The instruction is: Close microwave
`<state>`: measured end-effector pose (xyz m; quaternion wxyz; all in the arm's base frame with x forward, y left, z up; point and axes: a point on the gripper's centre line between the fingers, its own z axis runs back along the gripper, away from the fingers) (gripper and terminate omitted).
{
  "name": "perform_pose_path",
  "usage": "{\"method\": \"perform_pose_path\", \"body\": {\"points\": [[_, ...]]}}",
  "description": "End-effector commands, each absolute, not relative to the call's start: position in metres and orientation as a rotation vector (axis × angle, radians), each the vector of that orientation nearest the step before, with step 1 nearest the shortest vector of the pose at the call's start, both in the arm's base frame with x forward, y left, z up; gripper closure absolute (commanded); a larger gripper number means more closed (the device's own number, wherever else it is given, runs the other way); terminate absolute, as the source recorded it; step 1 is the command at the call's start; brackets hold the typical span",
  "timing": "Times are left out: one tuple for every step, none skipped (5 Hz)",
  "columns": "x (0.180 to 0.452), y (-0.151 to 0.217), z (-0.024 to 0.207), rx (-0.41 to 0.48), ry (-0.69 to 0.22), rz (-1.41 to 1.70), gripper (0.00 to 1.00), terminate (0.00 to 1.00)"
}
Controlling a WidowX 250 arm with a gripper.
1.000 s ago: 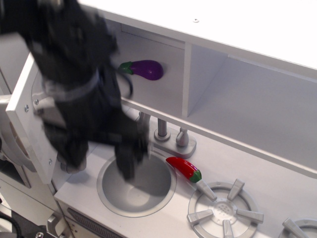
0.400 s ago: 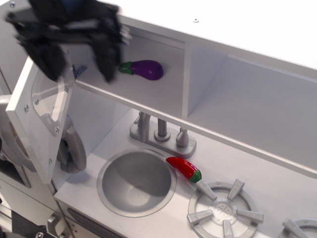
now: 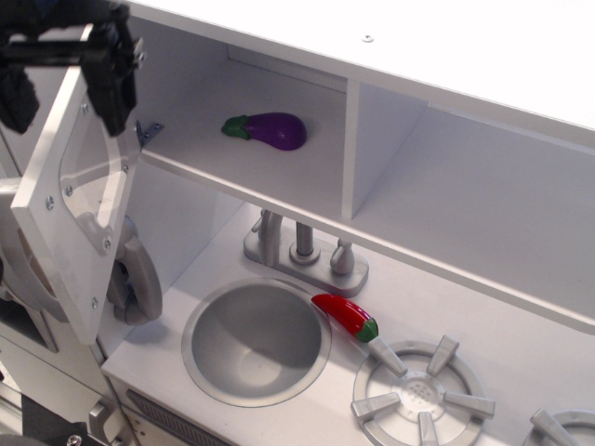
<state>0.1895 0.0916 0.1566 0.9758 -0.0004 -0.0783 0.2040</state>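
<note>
One second ago the tool [image 3: 60, 79] was low over the sink [image 3: 256, 339]; now it is up at the far left, its dark fingers [image 3: 112, 74] spread wide and straddling the top edge of the open door [image 3: 70, 214], holding nothing. That door of the microwave [image 3: 242, 139] hangs swung out at the left, in the same place as before, so the task looks just begun and a push toward the box seems next. Further right, an eggplant [image 3: 274, 130] lies inside the compartment and a chili pepper [image 3: 346, 318] rests on the tabletop [image 3: 502, 348] beside the sink.
</note>
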Motion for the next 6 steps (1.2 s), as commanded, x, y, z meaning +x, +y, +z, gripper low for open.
{"method": "perform_pose_path", "body": {"points": [[0.184,0.125,0.140,0.068,-0.124,0.434,0.00,0.00],[0.183,0.119,0.124,0.052,-0.049,0.391,0.00,0.00],[0.196,0.105,0.118,-0.028,-0.027,0.397,0.00,0.00],[0.215,0.087,0.123,-0.064,-0.044,0.409,0.00,0.00],[0.229,0.067,0.129,-0.091,-0.048,0.414,0.00,0.00],[0.240,0.041,0.140,-0.115,-0.060,0.406,0.00,0.00]]}}
